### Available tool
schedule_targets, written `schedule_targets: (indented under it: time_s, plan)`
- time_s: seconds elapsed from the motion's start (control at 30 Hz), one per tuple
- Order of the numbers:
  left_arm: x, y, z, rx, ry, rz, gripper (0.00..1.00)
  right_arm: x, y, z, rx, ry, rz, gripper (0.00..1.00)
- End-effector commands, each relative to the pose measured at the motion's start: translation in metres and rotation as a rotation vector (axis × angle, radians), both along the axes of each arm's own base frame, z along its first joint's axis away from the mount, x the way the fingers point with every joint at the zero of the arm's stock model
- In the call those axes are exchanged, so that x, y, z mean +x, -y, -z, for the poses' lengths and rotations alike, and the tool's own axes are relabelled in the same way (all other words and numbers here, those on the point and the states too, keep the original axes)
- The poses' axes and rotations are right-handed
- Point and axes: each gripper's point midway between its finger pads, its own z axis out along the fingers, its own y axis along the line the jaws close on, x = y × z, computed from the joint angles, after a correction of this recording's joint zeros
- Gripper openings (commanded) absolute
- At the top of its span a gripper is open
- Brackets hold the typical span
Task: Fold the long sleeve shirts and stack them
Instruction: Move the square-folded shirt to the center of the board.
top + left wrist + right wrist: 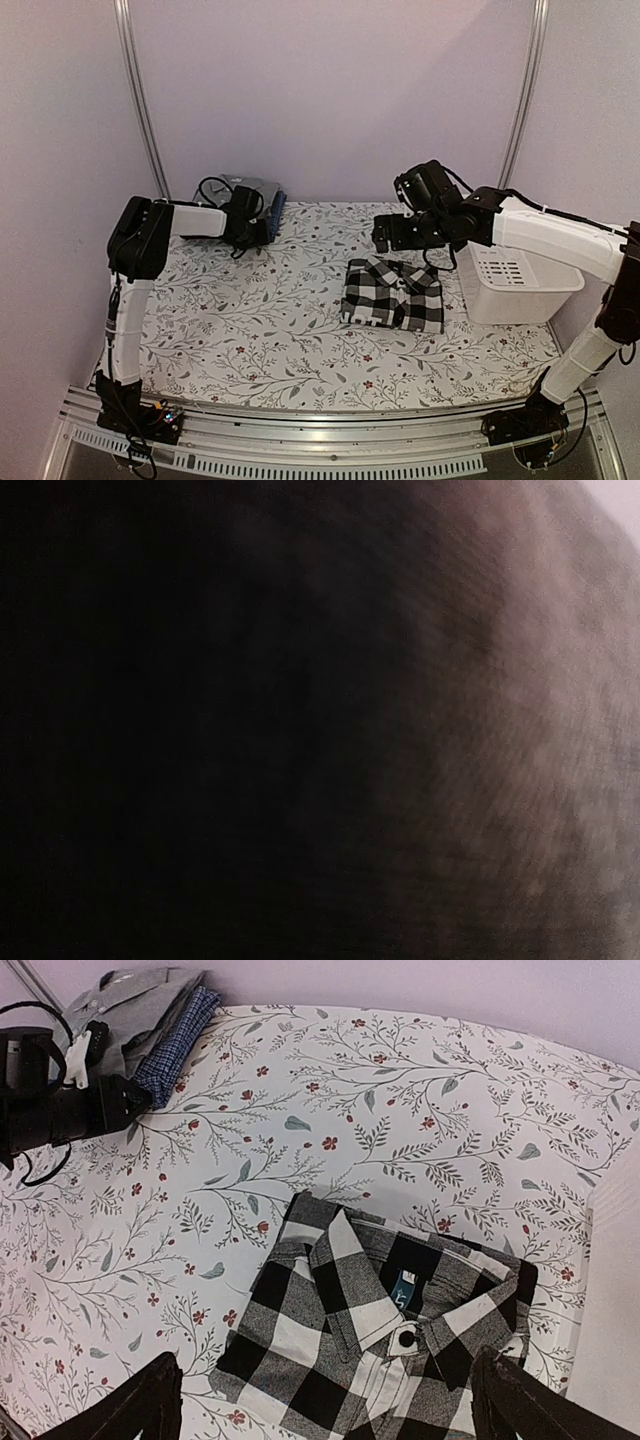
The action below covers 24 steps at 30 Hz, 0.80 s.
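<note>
Checked shirt (392, 293) lies folded on the floral table cover (250, 320), centre-right. It's collar-up, w/ a blue neck label (403, 1290) and a black button (405, 1338) showing in the R wrist view. The white basket (520, 290) stands just beside it on the right. In the R wrist view a thin strip of cover shows btwn shirt and basket wall, so they're apart.

Basket contents: only the slotted white inner wall shows. The R arm crosses over part of the opening, so the rest of the inside can't be judged.

The other 2 shirts sit as a stack at the far L corner, on the cover, well apart from the checked one. The grey shirt (240, 186) is on top. The blue shirt (277, 205) is under it, w/ its edge sticking out toward table centre.

R gripper (395, 235) hovers over the far part of the checked shirt, not touching. Its fingers (140, 1405) are spread wide, one at each lower corner of the wrist view, clamped on nothing.

L gripper (248, 228) is at the near side of the stack, at or against the cloth. The L wrist view is just a dark blur, lens hard up against something. Those fingers are part open, but can't tell whether they hold cloth.
</note>
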Motion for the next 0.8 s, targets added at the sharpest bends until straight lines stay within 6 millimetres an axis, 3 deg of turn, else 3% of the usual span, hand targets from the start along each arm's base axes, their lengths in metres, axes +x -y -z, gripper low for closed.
schedule_targets:
  time_s: [0.0, 0.17, 0.37, 0.53, 0.77]
  plan:
    - [0.018, -0.012, -0.004, 0.029, 0.043, -0.049, 0.43, -0.009, 0.01, -0.007, -0.005, 0.007, 0.01, 0.99]
    - [0.027, -0.015, -0.001, 0.037, 0.049, -0.076, 0.37, -0.01, 0.01, -0.006, -0.004, -0.001, 0.007, 0.99]
    - [0.031, -0.013, -0.004, 0.044, 0.065, -0.062, 0.02, -0.009, 0.005, -0.002, 0.0, -0.014, 0.0, 0.99]
    - [0.015, -0.016, -0.008, 0.048, 0.052, -0.055, 0.0, -0.008, 0.003, -0.001, 0.0, -0.017, -0.004, 0.99]
    - [-0.035, -0.031, -0.015, 0.039, 0.013, -0.065, 0.0, -0.009, 0.0, 0.005, 0.006, -0.024, -0.01, 0.99]
